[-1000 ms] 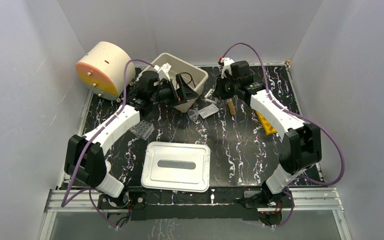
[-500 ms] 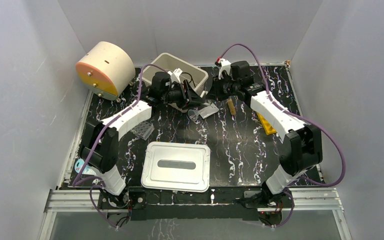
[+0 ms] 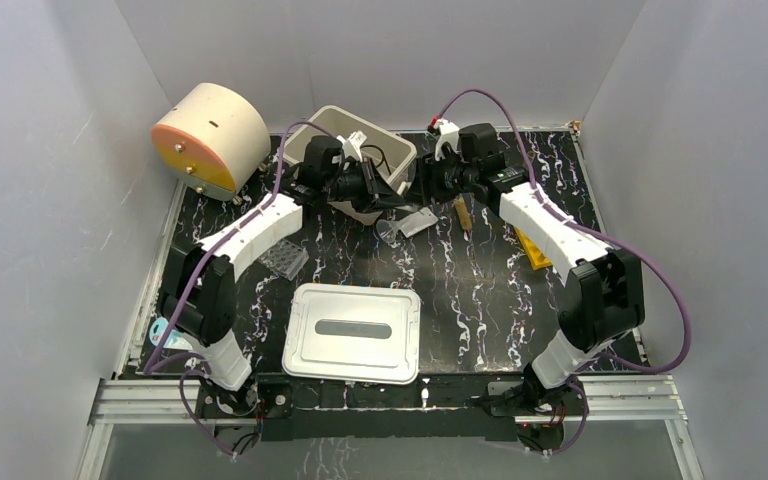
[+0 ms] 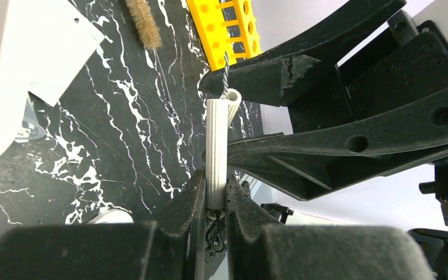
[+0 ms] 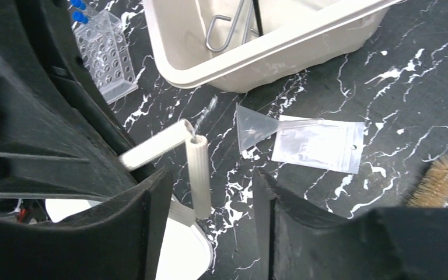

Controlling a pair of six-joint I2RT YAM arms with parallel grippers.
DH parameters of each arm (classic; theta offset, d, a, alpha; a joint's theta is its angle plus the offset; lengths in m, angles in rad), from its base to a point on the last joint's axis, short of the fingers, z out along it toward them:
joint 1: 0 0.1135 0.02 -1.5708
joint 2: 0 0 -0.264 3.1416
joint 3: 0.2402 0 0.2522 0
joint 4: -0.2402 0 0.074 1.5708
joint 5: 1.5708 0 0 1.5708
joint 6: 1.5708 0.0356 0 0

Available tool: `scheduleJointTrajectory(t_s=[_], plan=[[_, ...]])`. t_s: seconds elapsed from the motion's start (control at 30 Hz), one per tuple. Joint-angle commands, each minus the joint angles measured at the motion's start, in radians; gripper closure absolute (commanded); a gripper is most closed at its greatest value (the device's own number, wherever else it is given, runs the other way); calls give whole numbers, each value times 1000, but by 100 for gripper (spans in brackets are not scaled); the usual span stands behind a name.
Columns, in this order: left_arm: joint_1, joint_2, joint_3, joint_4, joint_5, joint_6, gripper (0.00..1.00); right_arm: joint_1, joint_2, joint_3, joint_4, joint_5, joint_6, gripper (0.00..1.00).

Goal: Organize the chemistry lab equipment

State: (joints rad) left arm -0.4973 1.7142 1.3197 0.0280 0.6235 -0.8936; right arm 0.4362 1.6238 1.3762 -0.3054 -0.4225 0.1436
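My left gripper (image 4: 217, 188) is clamped on one corner of a clay triangle, holding it above the black marbled table (image 4: 122, 116); my right gripper (image 5: 210, 182) stands spread, one finger on either side of one of the triangle's tubes; whether they touch it I cannot tell; the clear funnel (image 5: 254, 127) lies just beyond, beside the cream bin (image 5: 280, 52).
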Motion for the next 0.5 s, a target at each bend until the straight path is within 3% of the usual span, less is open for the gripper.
scheduleJointTrajectory(t_s=[0.0,0.27,0.47], plan=[[21,-31,93,-138,-52,97,100,4,-68,33,32,77,38,35],[200,-61,181,-298,-140,240,100,2,-174,-19,94,272,108,28],[302,-24,306,-415,-242,344,100,2,-214,-90,91,298,145,28]])
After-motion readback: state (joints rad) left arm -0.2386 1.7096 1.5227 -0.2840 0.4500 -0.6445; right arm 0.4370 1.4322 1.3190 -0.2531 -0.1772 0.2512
